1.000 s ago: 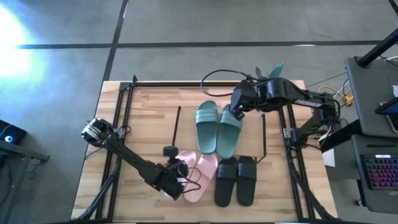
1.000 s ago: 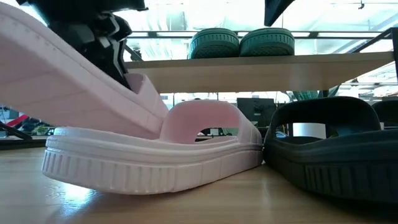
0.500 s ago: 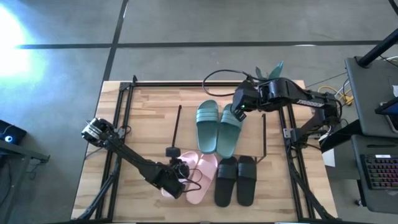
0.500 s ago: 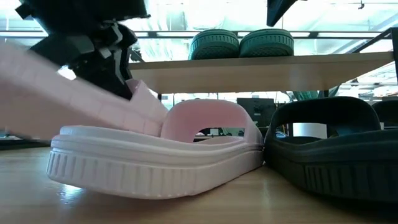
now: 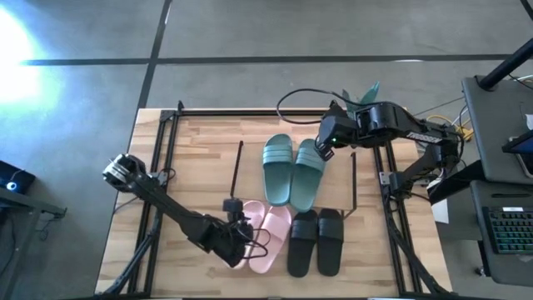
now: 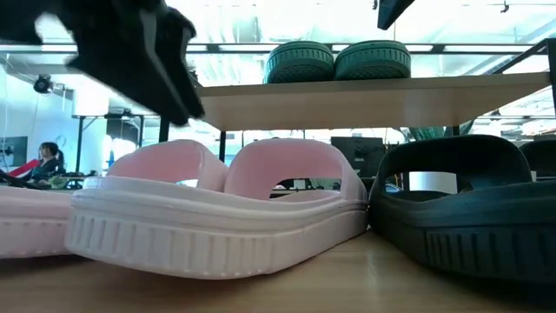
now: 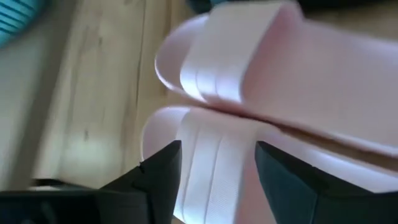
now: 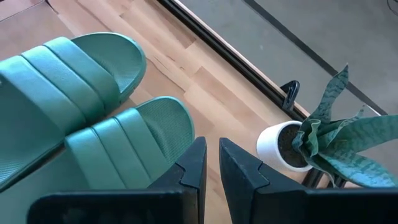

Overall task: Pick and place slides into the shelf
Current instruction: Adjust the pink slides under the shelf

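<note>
Dropped flat since a second ago, the pink slide (image 7: 211,180) lies between the left gripper's (image 7: 214,171) released fingers, no longer held.

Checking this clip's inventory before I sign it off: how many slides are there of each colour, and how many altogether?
Teal-green rubbery slides: 2, side by side on the shelf's light-wood board.
Pale pink rubbery slides: 2, on the table near the left gripper.
Black rubbery slides: 2, beside the pink pair.
Total: 6 slides.
</note>
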